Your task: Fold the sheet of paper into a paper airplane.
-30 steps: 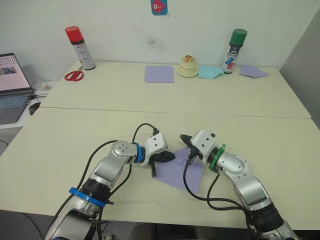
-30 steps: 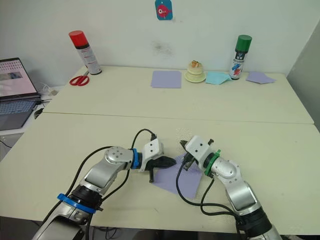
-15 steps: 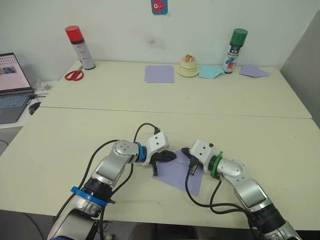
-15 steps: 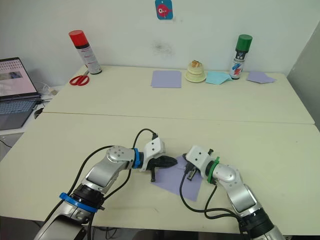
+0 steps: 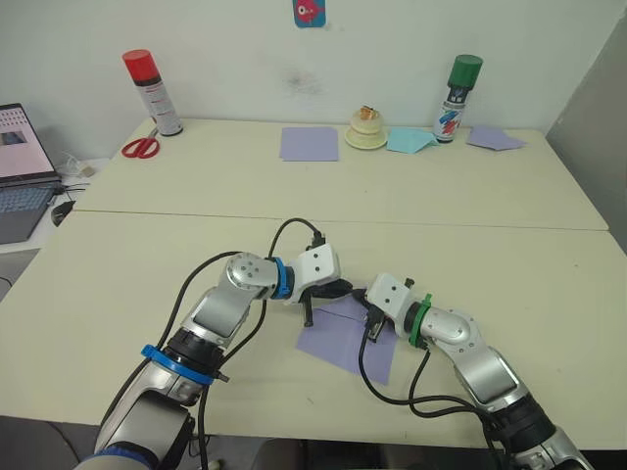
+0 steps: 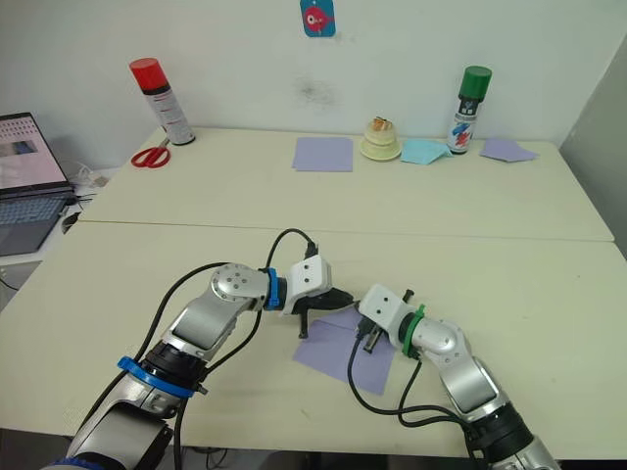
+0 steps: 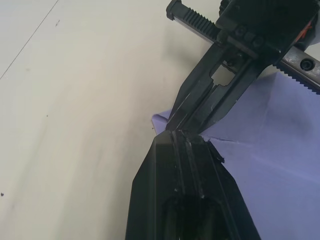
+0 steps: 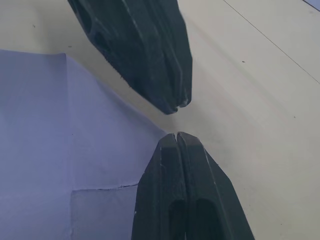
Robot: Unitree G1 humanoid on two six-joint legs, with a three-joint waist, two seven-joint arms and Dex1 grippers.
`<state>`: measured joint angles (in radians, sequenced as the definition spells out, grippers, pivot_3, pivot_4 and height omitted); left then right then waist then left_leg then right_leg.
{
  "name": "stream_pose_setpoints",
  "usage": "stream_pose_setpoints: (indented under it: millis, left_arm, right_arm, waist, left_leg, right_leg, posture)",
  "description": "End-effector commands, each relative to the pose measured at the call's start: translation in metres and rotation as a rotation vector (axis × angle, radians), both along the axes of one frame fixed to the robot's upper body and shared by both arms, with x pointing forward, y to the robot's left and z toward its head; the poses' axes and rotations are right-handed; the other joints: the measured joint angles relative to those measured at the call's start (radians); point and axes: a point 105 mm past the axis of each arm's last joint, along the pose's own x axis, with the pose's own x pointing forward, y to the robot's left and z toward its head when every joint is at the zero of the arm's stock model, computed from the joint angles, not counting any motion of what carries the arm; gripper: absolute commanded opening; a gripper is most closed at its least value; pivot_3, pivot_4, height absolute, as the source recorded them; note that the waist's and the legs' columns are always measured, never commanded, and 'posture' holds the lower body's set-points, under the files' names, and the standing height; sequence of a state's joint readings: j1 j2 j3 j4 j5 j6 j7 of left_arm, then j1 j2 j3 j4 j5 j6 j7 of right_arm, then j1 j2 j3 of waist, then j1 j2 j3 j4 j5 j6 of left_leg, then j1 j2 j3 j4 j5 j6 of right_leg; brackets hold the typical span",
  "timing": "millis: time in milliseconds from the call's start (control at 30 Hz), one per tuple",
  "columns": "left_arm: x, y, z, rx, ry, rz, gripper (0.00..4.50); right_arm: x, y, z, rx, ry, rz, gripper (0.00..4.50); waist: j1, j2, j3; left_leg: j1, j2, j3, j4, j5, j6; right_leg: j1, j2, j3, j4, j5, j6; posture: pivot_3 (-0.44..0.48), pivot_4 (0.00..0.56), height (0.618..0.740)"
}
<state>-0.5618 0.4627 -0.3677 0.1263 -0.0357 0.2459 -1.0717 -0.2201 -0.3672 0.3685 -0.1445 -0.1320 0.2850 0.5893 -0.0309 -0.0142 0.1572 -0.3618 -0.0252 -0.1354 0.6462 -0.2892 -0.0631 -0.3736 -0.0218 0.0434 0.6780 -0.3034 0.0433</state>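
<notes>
The lavender sheet of paper (image 5: 345, 339) lies flat on the near table, with crease lines across it. My left gripper (image 5: 344, 290) is shut, and its tip is held a little above the sheet's far corner. My right gripper (image 5: 365, 298) is shut too and points toward the left one. Their tips almost touch over that corner. In the left wrist view my shut fingers (image 7: 186, 165) meet the right gripper's fingers (image 7: 210, 90) at the paper's edge (image 7: 280, 150). In the right wrist view the sheet (image 8: 45, 130) runs up to my shut fingertips (image 8: 177, 150), and I see no paper between them.
On the far table stand a red-capped spray can (image 5: 144, 80), scissors (image 5: 144, 147), a spare lavender sheet (image 5: 310, 144), a small cream ornament (image 5: 368, 129), a pale blue paper piece (image 5: 411, 142), a green-capped can (image 5: 457, 86) and another lavender piece (image 5: 495, 139). A laptop (image 5: 20, 166) sits at the left.
My left gripper has moved right to the sheet's far corner. My right gripper has come down and leftward to meet it. The sheet stays flat.
</notes>
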Motion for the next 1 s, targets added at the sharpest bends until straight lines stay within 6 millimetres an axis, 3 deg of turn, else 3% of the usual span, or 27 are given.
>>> stream_pose_setpoints:
  millis: [33, 500, 733, 1000]
  left_arm:
    - [-0.003, -0.002, -0.004, 0.024, -0.019, -0.027, 0.03]
    - [-0.007, 0.011, -0.036, 0.074, 0.089, 0.028, 0.03]
    - [-0.021, 0.035, -0.052, 0.099, 0.206, 0.044, 0.03]
    - [-0.023, 0.053, -0.054, 0.08, 0.227, 0.127, 0.03]
  right_arm:
    - [-0.007, -0.004, -0.02, -0.049, 0.082, -0.004, 0.0]
    - [-0.011, 0.001, -0.019, -0.05, 0.086, 0.014, 0.0]
    - [-0.012, 0.003, -0.019, -0.056, 0.087, 0.025, 0.0]
    - [-0.012, 0.007, -0.02, -0.058, 0.088, 0.037, 0.0]
  waist:
    - [0.0, 0.0, 0.0]
    - [0.0, 0.0, 0.0]
    - [-0.004, 0.0, -0.001]
    - [-0.006, 0.0, -0.001]
  left_leg:
    - [0.0, 0.0, 0.0, 0.0, 0.0, 0.0]
    - [0.0, 0.0, 0.0, 0.0, 0.0, 0.0]
    - [0.001, 0.001, 0.0, 0.0, 0.0, 0.0]
    - [0.003, 0.002, 0.0, 0.0, 0.0, 0.0]
  right_leg:
    - [0.0, 0.0, 0.0, 0.0, 0.0, 0.0]
    - [0.0, 0.0, 0.0, 0.0, 0.0, 0.0]
    - [0.001, 0.001, 0.0, 0.0, 0.0, 0.0]
    - [0.002, 0.002, 0.0, 0.001, 0.0, 0.0]
  posture:
    - [0.0, 0.15, 0.74]
    - [0.0, 0.15, 0.74]
    - [0.0, 0.15, 0.74]
    - [0.0, 0.15, 0.74]
